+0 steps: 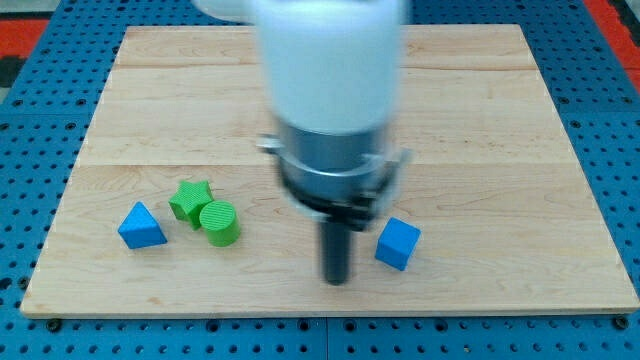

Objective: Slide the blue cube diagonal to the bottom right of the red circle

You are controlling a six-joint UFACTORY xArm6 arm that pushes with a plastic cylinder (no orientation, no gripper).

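Note:
The blue cube [397,243] lies on the wooden board [480,120] right of centre near the view's bottom. My tip [335,280] rests on the board just left of the blue cube, with a small gap between them. The arm's white and grey body hangs over the board's middle and hides what lies behind it. No red circle shows in this view.
A blue triangle [140,227] lies at the view's lower left. A green star [189,200] and a green cylinder [219,222] touch each other just right of it. A blue perforated surface [610,90] surrounds the board.

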